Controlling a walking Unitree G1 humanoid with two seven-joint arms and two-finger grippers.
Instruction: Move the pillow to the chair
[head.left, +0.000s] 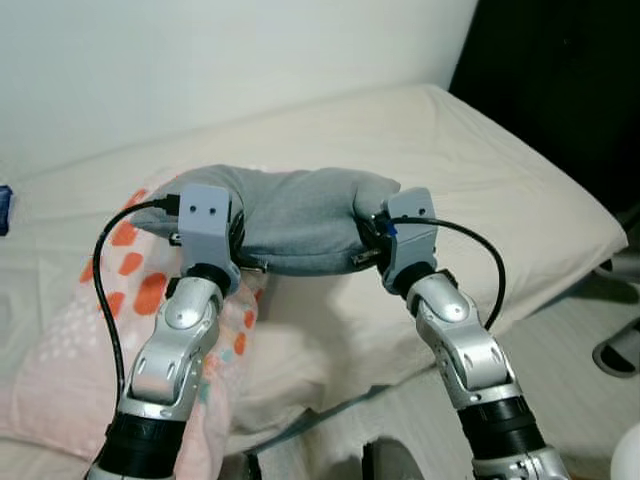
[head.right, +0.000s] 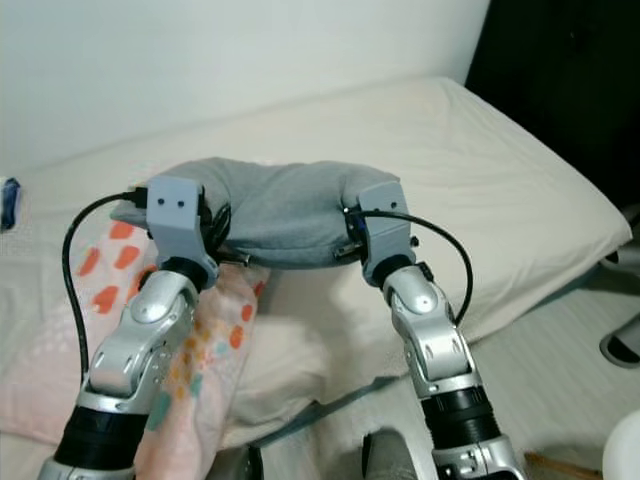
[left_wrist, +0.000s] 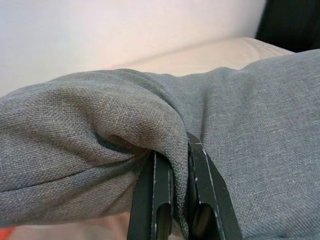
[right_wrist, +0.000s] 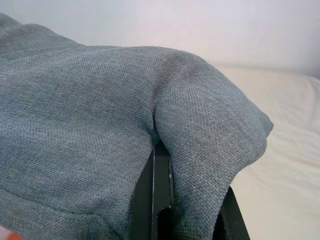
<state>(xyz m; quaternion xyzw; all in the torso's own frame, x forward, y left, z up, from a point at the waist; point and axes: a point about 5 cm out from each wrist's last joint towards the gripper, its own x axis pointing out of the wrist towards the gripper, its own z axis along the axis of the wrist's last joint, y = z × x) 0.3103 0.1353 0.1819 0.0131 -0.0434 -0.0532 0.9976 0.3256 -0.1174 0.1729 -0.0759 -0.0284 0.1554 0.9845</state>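
my right gripper (right_wrist: 187, 215) is clamped on the pillow (right_wrist: 80, 125). one black finger (right_wrist: 156, 200) stands in a deep crease of the grey woven fabric; the other shows only as a dark edge past a bulging corner of the pillow. the fabric fold is pinched between them, so the jaws are closed on it. behind the corner lies the cream bed (right_wrist: 290, 180), and above it a pale wall (right_wrist: 200, 25).

Silver arms (head.left: 178, 345), grey wrist housings (head.left: 206, 218), black cables (head.left: 103, 290).
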